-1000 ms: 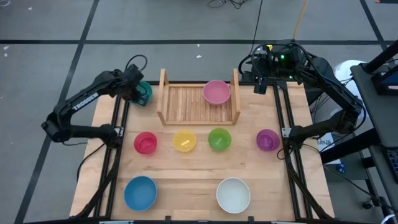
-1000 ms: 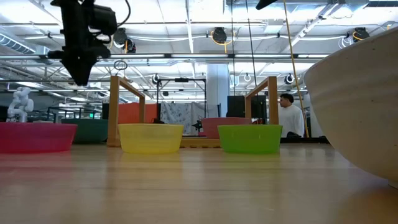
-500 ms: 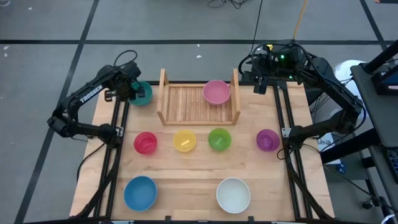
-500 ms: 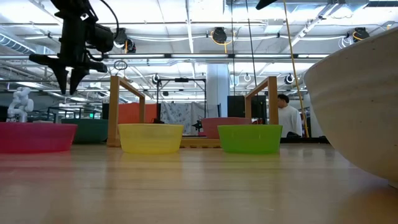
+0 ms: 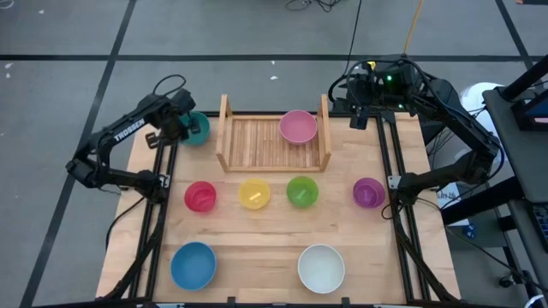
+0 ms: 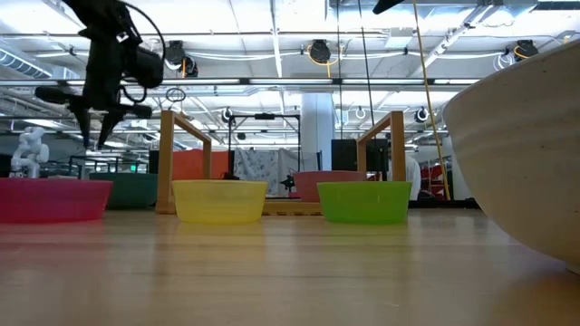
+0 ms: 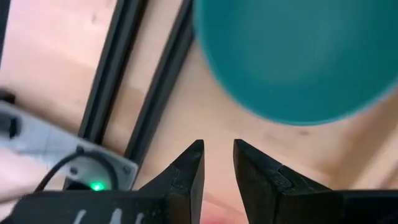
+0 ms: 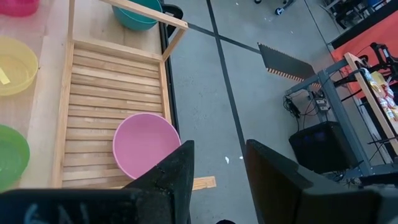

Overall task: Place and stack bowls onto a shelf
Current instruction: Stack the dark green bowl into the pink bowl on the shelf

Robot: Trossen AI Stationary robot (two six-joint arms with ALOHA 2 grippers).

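Note:
The teal bowl (image 5: 197, 129) (image 7: 298, 56) stands on the table just left of the shelf (image 5: 257, 144). My left gripper (image 5: 177, 126) (image 7: 217, 146) hovers beside the bowl's left rim, pointing down, fingers a narrow gap apart and touching nothing. The pink bowl (image 5: 298, 127) (image 8: 146, 146) sits on the shelf's slats at the right end. Red (image 5: 200, 196), yellow (image 5: 254, 193), light green (image 5: 302, 192) and purple (image 5: 368, 192) bowls form a row nearer me; blue (image 5: 193, 265) and white (image 5: 321, 267) stand at the near edge. My right gripper (image 5: 360, 111) (image 8: 217, 149) waits open beyond the shelf's right board.
Black frame rails (image 5: 163, 197) (image 5: 394, 171) run along both sides of the table; one lies right under my left gripper (image 7: 155, 81). The shelf's left half holds bare slats (image 8: 106, 93). Bare wood lies between the bowl row and the two near bowls.
My left gripper has drawn back from over the teal bowl toward the table's left edge, turning as it went, so more of the bowl shows. The bowl has stayed in place on the table.

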